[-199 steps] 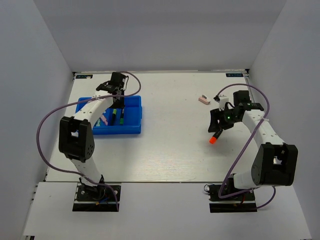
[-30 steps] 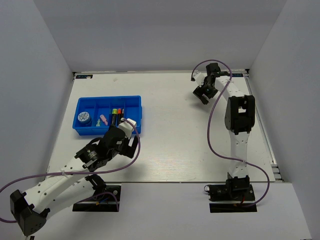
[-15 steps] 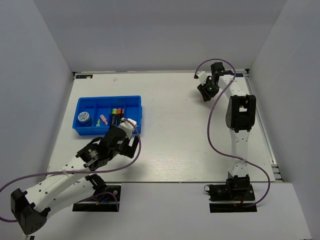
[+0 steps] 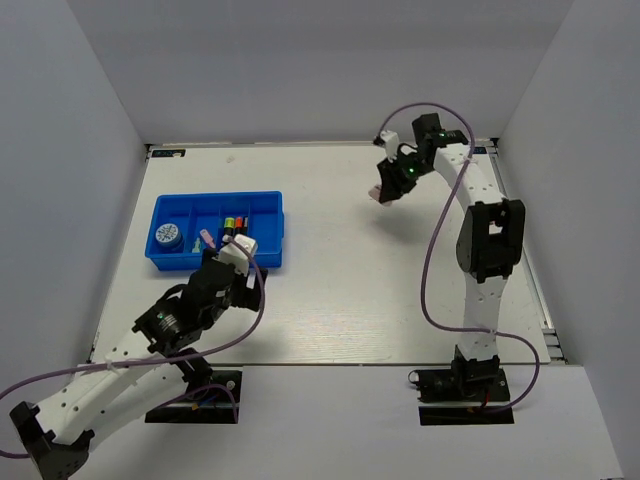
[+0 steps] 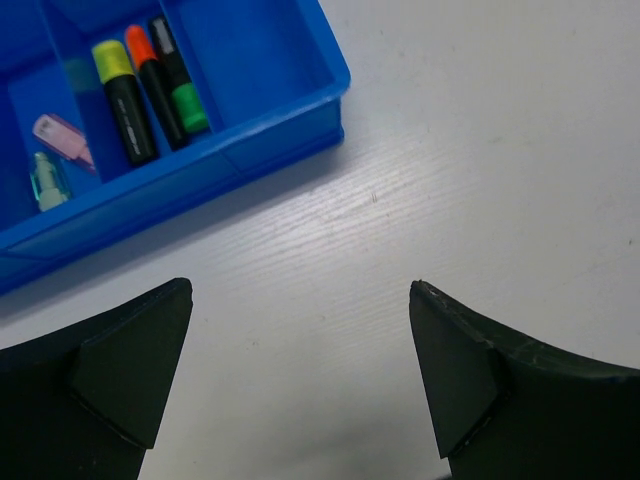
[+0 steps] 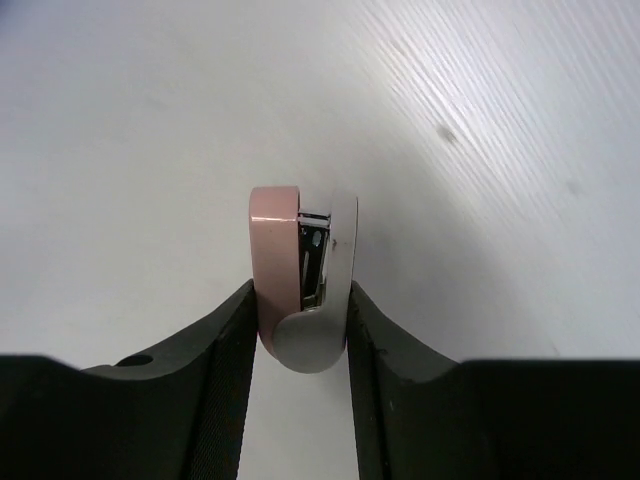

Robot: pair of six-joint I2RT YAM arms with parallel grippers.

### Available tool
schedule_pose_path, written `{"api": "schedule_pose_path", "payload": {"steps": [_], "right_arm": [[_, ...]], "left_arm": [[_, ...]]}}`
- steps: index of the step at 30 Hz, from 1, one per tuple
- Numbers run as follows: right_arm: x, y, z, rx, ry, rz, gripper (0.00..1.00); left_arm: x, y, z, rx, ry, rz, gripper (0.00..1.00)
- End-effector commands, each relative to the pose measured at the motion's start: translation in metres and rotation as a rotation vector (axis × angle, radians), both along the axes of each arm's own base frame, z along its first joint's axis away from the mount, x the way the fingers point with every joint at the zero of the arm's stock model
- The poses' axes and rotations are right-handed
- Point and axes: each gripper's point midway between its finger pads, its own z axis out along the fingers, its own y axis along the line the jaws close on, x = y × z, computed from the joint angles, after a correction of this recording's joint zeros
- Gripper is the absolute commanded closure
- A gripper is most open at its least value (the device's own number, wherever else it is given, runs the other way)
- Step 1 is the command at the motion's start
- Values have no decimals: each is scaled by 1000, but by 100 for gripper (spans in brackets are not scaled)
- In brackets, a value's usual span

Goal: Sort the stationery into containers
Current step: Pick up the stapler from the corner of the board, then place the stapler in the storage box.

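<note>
Shows right pincer (image 6: 300,292) clenched on small pink stapler (image 6: 276,250), pads pressed on both flat sides. Pink half to L, pale half to R, metal strip visible btwn.

From top cam, places that pincer (image 4: 384,192) over far-right part of white surface (image 4: 340,290), w/ arm stretched up & over from its base. Stapler (image 4: 375,197) pokes out leftward. Appears held off the surface, w/ shadow falling apart from it, nearer the cam. Purple cable (image 4: 430,250) loops alongside right arm.

Shows left pincer (image 5: 300,290) released, jaws spread wide w/ only bare surface btwn. Hovers just in front of near-right corner of blue tray (image 5: 240,150), not touching.

Inside tray, three short black highlighters lie side by side in one middle compartment:
- yellow-cap highlighter (image 5: 122,105)
- orange-cap highlighter (image 5: 152,90)
- green-cap highlighter (image 5: 178,80), cap end turned opposite way to the other two

Next compartment to L holds pink marker (image 5: 60,138) & mint marker (image 5: 45,182), close together. Top cam adds blue-white roll (image 4: 167,236) in leftmost compartment.

Tray lies well apart from stapler, across surface to the L. Left arm's wrist & its cable sit against tray's near-right edge in top view, covering part of front wall. Pale walls (image 4: 100,80) close in on three sides.
</note>
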Motion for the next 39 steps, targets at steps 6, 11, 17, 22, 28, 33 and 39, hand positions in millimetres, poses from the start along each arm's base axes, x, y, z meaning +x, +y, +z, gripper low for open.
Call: {"api": "schedule_pose_path", "payload": {"steps": [6,11,17,22,28,33,39], "right_arm": [[-94,183,132,479,122,204,76],[-109,263,144,551,159,200,77],[-139,330,135,503,-26,297,77],[-117,352,102,433,-156,270,79],[-107,351,57,317,-215,302,75],[-102,338,34,233,-236,305,65],[-112,333,45,218,-255,357,10]], "left_arm": [[11,28,45,-80,-179,158,0],[6,37,55,-79,-185,177,0],[2,44,57,-75,-181,196,0],[1,43,51,-73,-160,202,0],[0,44,40,-58,-140,205,0],[-1,45,38,-58,-143,203,0],[-1,43,36,-63,-139,196,0]]}}
